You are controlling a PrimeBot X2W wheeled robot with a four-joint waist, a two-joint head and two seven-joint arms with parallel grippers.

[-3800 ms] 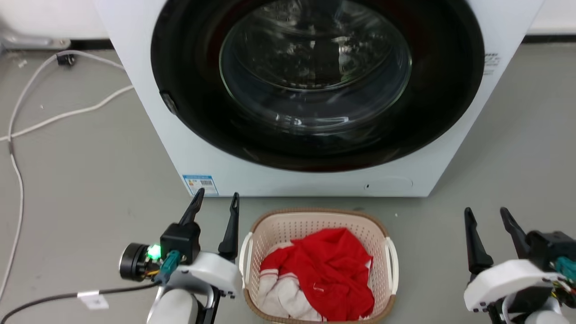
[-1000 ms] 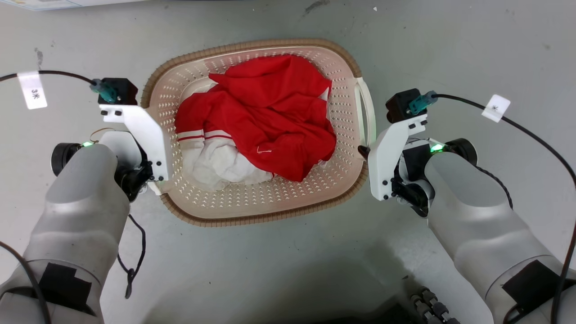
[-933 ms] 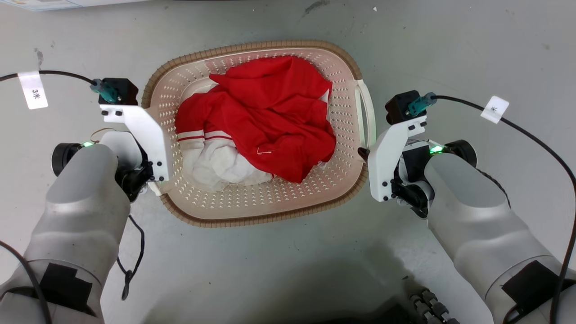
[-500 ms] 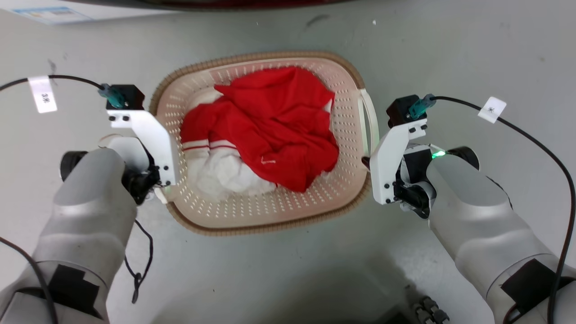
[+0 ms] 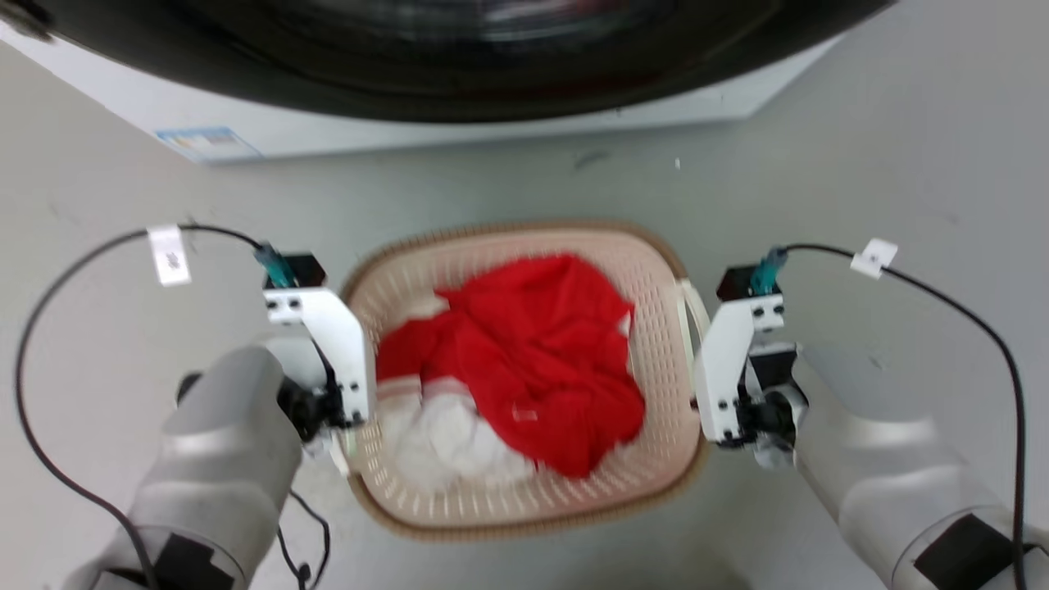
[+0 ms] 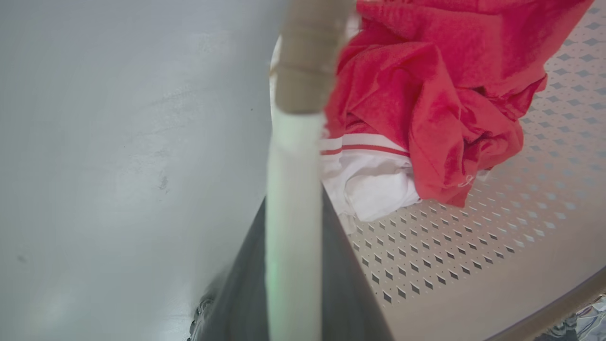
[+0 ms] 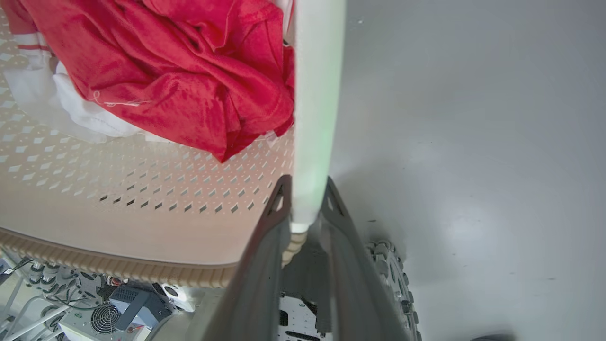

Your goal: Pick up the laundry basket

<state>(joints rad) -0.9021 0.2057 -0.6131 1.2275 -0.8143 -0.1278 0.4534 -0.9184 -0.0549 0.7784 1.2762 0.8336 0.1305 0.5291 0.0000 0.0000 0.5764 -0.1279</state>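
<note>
Head view has been tilted up; washer (image 5: 328, 135) now seen. Laundry basket (image 5: 524, 504) is clamped at its side handles (image 7: 315, 94) by left claw (image 6: 293, 199) and right claw (image 7: 305, 182).

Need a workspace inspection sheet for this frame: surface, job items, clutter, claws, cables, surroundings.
Surface: grey floor, a few faint scuffs.
Job's things: laundry basket upright between both arms; red garment and white garment inside.
Clutter: nothing seen.
Claws: left claw shut on the left handle; right claw shut on the right handle.
Cables: left cable and right cable, black, white-tagged, running from the wrists.
Surroundings: white washer with dark door beyond the basket; head view blurred.
</note>
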